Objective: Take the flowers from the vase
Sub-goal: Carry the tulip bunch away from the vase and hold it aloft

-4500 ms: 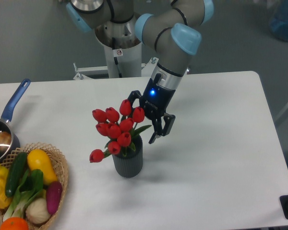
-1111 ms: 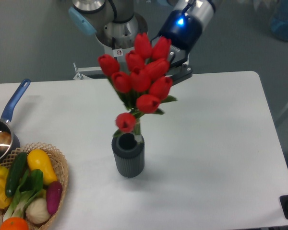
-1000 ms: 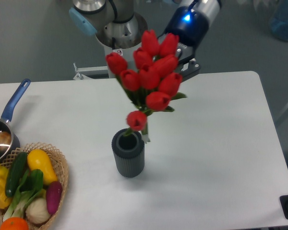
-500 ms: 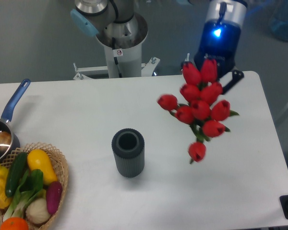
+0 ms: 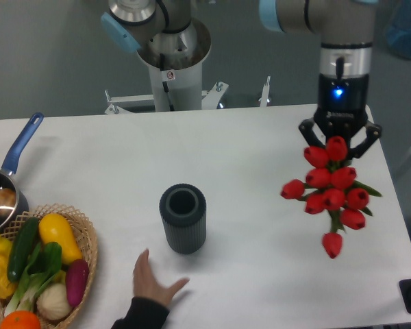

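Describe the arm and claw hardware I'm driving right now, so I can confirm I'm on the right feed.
The arm is built of silver-grey tube sections with light blue joint caps. Its wrist section is black, with a lit blue indicator light. The claw is black, two-fingered, with angular linkages splayed to either side. The base column is pale grey, with a small red-and-white sticker.

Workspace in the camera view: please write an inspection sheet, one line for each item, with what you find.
Surface: white table, bare around the vase.
Job's things: flowers out of the vase, held at the right side of the table; vase upright, mouth empty.
Clutter: basket of vegetables at front left; saucepan with blue handle at left edge.
Grippers: gripper shut on the flowers, buds hanging below it.
Cables: a black cable at the robot base.
Surroundings: a person's hand rests on the table just in front of the vase; robot base behind the table.
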### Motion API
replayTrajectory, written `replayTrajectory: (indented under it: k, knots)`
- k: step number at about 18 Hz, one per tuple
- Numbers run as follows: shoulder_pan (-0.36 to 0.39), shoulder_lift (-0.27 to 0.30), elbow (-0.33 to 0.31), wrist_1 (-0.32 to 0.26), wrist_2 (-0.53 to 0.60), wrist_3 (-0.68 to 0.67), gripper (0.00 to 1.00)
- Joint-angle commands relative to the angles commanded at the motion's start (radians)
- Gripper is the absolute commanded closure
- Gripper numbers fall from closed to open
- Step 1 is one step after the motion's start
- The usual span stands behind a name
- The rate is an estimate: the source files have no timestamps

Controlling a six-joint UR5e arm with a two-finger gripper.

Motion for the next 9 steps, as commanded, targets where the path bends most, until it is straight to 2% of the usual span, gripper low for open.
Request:
replayTrajectory:
  k: [1, 2, 4, 6, 9]
  knots:
    - [0.0, -0.006, 0.005, -0.015, 0.014, 0.054, 1.0]
    - [0.001, -0.014, 0.017, -0.056, 0.044, 0.091, 1.0]
    - [-0.002, -0.029, 0.061, -0.165, 0.132, 0.111, 1.0]
    - [-0.002, -0.051, 0.106, -0.263, 0.163, 0.114, 1.0]
    - [-0.006, -0.055, 0.11, -0.291, 0.204, 0.143, 1.0]
